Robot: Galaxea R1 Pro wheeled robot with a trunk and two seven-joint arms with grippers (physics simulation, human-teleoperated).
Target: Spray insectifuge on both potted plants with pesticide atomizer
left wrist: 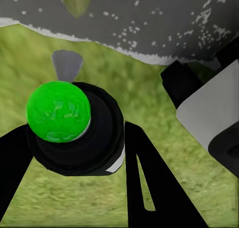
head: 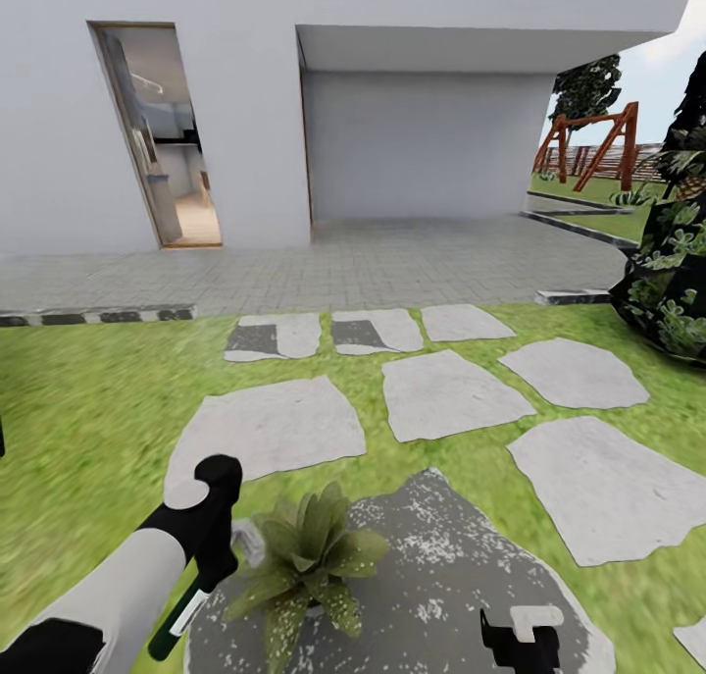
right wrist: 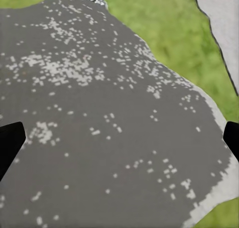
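Note:
My left gripper (head: 208, 556) is shut on the pesticide atomizer (head: 179, 612), a slim dark green bottle with a white label that hangs slanted below the hand. In the left wrist view the bottle's round green end (left wrist: 58, 111) sits between the black fingers (left wrist: 149, 188). Just right of that hand stands one potted plant (head: 306, 554), a low rosette of pointed speckled leaves at the edge of a dark speckled stone (head: 441, 576). The second potted plant is out of view. My right gripper (head: 520, 640) hovers open over the same stone (right wrist: 109, 113), its fingertips (right wrist: 10, 138) far apart.
Pale stepping stones (head: 451, 394) cross the lawn (head: 88, 399) toward a paved patio (head: 392, 262) and the white house with an open doorway (head: 162, 144). A large dark shrub (head: 677, 282) stands at the right, and a wooden swing frame (head: 593, 149) farther back.

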